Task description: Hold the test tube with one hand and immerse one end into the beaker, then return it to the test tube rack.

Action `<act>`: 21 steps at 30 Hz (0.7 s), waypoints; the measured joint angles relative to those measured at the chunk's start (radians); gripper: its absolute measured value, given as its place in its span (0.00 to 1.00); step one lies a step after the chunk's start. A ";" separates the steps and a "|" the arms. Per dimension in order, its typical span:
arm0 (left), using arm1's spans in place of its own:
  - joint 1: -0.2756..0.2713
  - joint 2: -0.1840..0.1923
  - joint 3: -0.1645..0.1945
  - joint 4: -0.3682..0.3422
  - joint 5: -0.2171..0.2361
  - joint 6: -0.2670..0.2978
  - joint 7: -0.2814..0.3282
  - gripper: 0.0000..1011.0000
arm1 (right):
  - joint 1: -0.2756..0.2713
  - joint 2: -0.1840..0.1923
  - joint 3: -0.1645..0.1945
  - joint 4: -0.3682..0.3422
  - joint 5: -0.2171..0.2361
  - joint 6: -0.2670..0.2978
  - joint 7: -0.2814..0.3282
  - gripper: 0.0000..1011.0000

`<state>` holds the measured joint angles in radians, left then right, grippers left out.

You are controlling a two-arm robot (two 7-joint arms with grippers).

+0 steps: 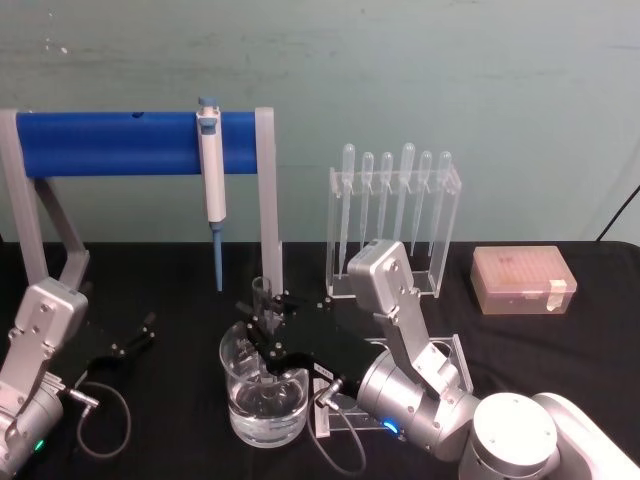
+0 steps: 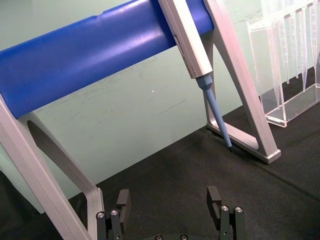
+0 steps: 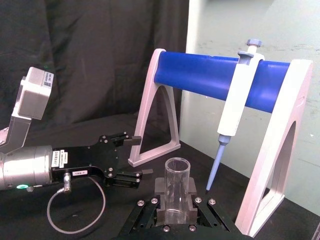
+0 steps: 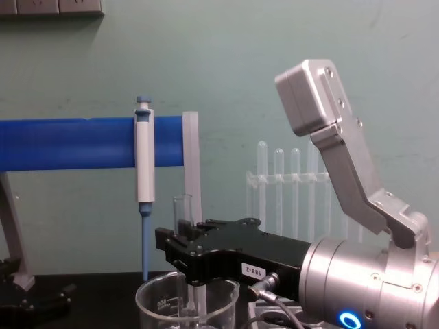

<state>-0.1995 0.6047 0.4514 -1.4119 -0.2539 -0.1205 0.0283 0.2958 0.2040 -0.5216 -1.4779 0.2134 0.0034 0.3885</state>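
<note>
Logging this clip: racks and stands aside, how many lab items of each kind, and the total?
Wide clear glass beaker: 1
Clear glass test tube, in the right gripper above the beaker: 1
Thin clear plastic pipettes in the acrylic rack: 6
White-and-blue pipettor: 1
Pinkish lidded box: 1
Total: 10
The left gripper idles open at left.

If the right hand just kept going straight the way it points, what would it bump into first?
Probably the pipettor's blue tip, hanging just beyond the right hand and its test tube; depth is unclear, so it might slip past.
</note>
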 joint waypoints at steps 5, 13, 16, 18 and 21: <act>0.000 0.000 0.000 0.000 0.000 0.000 0.000 0.99 | 0.000 0.000 0.000 0.000 0.000 0.000 0.000 0.23; 0.000 0.000 0.000 0.000 0.000 0.000 0.000 0.99 | 0.000 0.000 0.000 0.000 0.000 0.000 0.000 0.23; 0.000 0.000 0.000 0.000 0.000 0.000 0.000 0.99 | 0.000 0.000 0.000 0.000 0.000 0.000 0.000 0.23; 0.000 0.000 0.000 0.000 0.000 0.000 0.000 0.99 | 0.000 0.000 0.000 0.000 0.000 0.000 0.000 0.23; 0.000 0.000 0.000 0.000 0.000 0.000 0.000 0.99 | 0.000 0.000 0.000 0.000 0.000 0.000 0.000 0.23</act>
<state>-0.1995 0.6047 0.4514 -1.4120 -0.2539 -0.1205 0.0283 0.2958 0.2040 -0.5216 -1.4780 0.2134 0.0034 0.3885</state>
